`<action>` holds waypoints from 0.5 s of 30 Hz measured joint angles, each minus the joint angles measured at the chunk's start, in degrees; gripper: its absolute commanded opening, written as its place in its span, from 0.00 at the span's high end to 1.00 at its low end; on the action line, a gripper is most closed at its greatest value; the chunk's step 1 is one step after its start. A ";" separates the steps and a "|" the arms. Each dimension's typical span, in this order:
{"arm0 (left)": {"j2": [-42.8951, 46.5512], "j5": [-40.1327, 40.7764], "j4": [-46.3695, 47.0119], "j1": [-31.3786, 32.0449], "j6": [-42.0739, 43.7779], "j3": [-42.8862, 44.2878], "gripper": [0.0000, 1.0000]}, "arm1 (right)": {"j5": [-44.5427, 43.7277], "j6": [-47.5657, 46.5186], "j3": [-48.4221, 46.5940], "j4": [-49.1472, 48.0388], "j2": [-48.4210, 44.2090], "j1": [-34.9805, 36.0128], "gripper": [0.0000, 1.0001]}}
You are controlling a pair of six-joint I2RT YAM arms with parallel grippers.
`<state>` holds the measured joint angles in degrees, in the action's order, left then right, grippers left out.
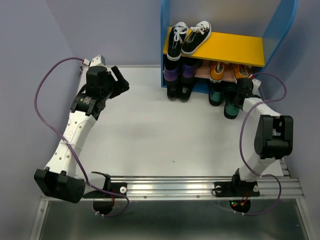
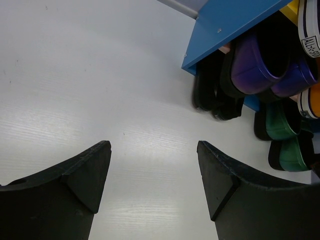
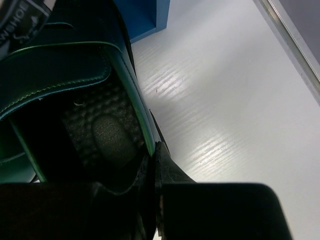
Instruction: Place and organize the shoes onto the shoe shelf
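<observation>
The shoe shelf [image 1: 235,50] stands at the back with blue sides and a yellow upper board. Orange sneakers [image 1: 216,71] lie on its lower board. Two black low shoes [image 1: 179,92] stand on the table at its front left. One green loafer [image 1: 216,95] stands beside them. My right gripper [image 1: 242,96] is shut on the rim of the other green loafer [image 1: 231,109], which rests at the shelf's front right. The right wrist view shows that loafer's inside [image 3: 100,135] with the gripper [image 3: 155,157] pinching its side wall. My left gripper [image 1: 120,82] is open and empty over the table [image 2: 154,150].
Black sneakers with white laces [image 1: 190,36] sit on the yellow board. Purple shoes [image 1: 180,72] are on the lower board's left and also show in the left wrist view [image 2: 255,65]. The shelf's blue side panel [image 2: 225,25] is close ahead of the left gripper. Purple walls enclose the table.
</observation>
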<state>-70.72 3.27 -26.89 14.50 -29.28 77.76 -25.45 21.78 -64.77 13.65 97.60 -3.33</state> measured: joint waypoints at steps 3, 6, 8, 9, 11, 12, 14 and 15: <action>0.22 0.04 -0.11 0.00 -0.11 0.00 0.20 | 0.00 -0.24 -0.96 -0.04 0.83 -0.02 0.99; 0.68 0.22 -0.37 0.00 -0.13 0.00 0.20 | 0.00 -0.50 -1.90 0.02 1.60 -0.02 0.99; 1.11 0.26 -0.50 0.00 -0.15 0.00 0.20 | 0.00 -0.59 -2.49 -0.02 2.10 -0.04 0.99; 1.22 0.26 -0.55 0.00 -0.15 0.00 0.20 | 0.00 -0.61 -2.84 -0.07 2.32 -0.04 0.99; 1.46 0.28 -0.61 0.00 -0.17 0.00 0.20 | -0.02 -0.61 -3.32 -0.11 2.67 -0.04 0.99; 1.49 0.28 -0.63 0.00 -0.17 0.00 0.20 | -0.02 -0.61 -3.50 -0.15 2.86 -0.04 0.99; 1.53 0.28 -0.70 0.00 -0.17 0.00 0.20 | -0.07 -0.63 -4.00 -0.28 3.30 -0.04 0.99; 1.53 0.28 -0.76 0.00 -0.17 0.00 0.20 | -0.07 -0.63 -4.22 -0.24 3.43 -0.04 0.99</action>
<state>-69.19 3.55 -27.66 14.50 -29.45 77.76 -25.52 21.15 -68.99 13.41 101.03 -3.38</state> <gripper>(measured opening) 0.807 0.068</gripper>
